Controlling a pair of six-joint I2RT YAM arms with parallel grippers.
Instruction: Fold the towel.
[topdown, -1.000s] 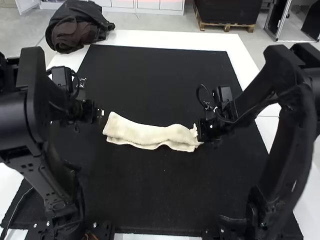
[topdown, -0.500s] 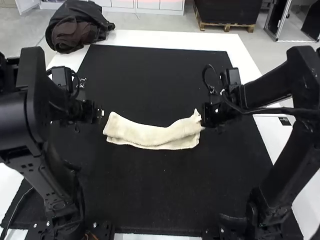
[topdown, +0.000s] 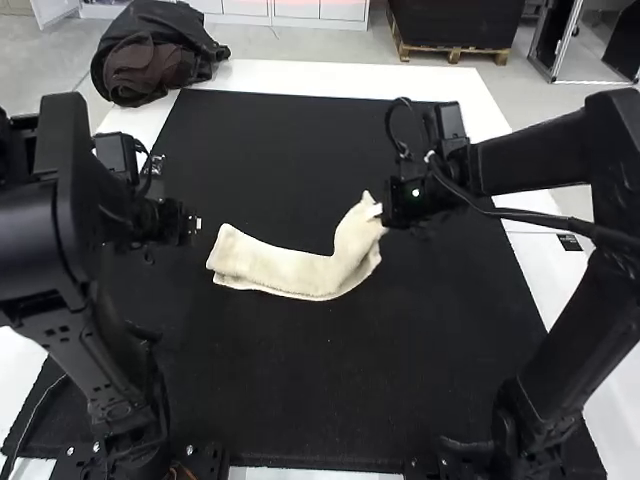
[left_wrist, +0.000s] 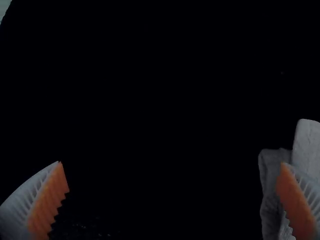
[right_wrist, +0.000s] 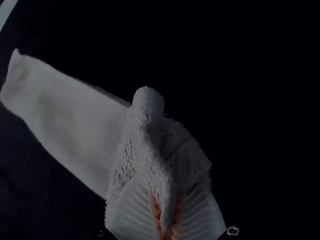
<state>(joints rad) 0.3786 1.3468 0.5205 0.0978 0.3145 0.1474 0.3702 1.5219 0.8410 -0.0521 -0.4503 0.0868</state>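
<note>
Table: white, reaching beyond both grippers on the far side of the mat (topdown: 300, 380); its far edge strip (topdown: 310, 77) is well ahead of them.
Mat: black, beneath both grippers and under the towel.
Dark cloth bundle (topdown: 150, 60): on the table's far corner, ahead of the left gripper and well apart from it.
Towel (topdown: 285, 270): cream, a long narrow strip between the two grippers. One end is raised at the right gripper; from there the strip bends down and runs flat across the mat, its other end near the left gripper but apart from it.
Right gripper (right_wrist: 168, 215): clenched on the towel's raised end, the cloth bunched between its pads.
Left gripper (topdown: 197, 224): released, spread wide with nothing in its grasp, just beyond the flat end.
Folding done: the towel looks folded lengthwise into a strip, with layered edges along the near side.
Folding left: the short-way fold seems only begun; the raised end likely needs carrying over toward the left gripper, laying down and smoothing.
Hard to make out: how many layers the strip has; the underside of the bend; which corners or edges are pinched inside the right gripper's bunch.
</note>
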